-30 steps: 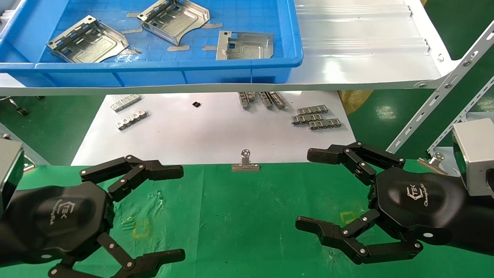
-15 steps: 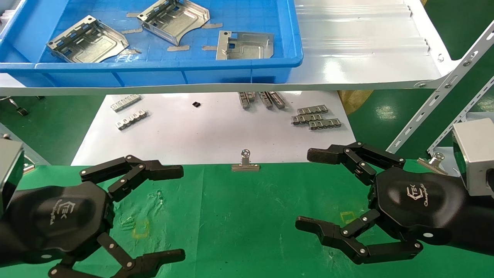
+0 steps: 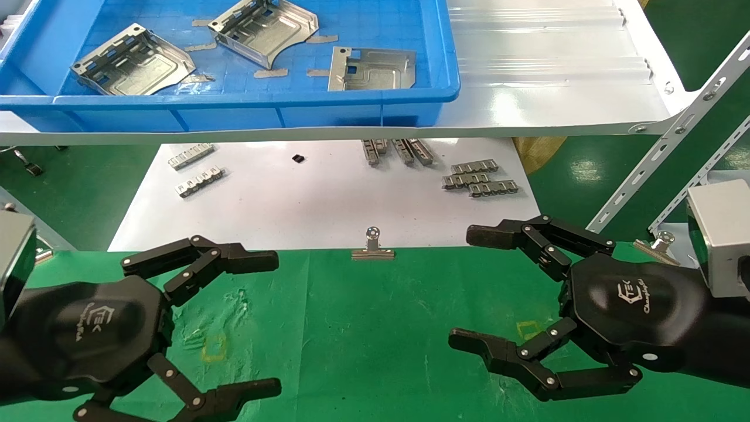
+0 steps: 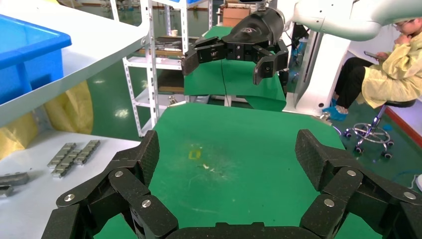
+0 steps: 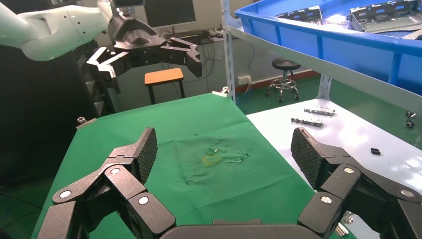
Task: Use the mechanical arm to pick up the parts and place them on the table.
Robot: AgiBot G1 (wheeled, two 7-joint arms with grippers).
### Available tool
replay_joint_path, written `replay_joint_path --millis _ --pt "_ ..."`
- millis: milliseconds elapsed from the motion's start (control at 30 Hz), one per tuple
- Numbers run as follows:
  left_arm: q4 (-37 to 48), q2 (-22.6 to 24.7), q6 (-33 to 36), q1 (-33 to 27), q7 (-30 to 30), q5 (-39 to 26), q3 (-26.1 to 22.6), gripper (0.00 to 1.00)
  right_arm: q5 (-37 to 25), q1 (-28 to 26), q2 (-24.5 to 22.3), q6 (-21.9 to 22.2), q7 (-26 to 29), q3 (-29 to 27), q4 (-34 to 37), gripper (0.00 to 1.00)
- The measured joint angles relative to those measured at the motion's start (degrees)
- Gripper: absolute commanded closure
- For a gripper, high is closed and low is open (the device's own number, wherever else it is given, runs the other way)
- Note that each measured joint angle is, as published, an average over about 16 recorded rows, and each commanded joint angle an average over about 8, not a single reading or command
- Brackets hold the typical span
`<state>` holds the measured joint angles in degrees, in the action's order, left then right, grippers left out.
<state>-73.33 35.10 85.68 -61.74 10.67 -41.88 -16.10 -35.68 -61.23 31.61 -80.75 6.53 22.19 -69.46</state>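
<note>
Nothing has moved since the earlier frames. Left gripper (image 3: 258,319) hovers over the green table (image 3: 375,328), fingers spread wide and empty; right gripper (image 3: 477,287) likewise. Three parts (image 3: 372,69) lie far ahead in the blue tray (image 3: 234,99).

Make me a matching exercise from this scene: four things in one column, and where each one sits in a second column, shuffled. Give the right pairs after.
Things:
1. parts
2. small slotted strips
3. binder clip
4. left gripper

Places:
A. on the white sheet
B. at the far edge of the green table
C. inside the blue tray
D. open above the green table, empty

Pairs: 1-C, 2-A, 3-B, 4-D
</note>
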Motion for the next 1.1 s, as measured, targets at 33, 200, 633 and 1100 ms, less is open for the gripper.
replay_joint_path --millis 33,200,633,1100 --pt "0.0 0.0 0.0 0.0 0.0 0.0 0.0 0.0 0.0 0.0 0.0 0.0 0.0 0.0 0.0 0.0" --pt "0.0 0.0 0.0 0.0 0.0 0.0 0.0 0.0 0.0 0.0 0.0 0.0 0.0 0.0 0.0 0.41" --pt "0.0 0.0 0.0 0.0 0.0 0.0 0.0 0.0 0.0 0.0 0.0 0.0 0.0 0.0 0.0 1.0" --pt "0.0 0.0 0.0 0.0 0.0 0.0 0.0 0.0 0.0 0.0 0.0 0.0 0.0 0.0 0.0 1.0"
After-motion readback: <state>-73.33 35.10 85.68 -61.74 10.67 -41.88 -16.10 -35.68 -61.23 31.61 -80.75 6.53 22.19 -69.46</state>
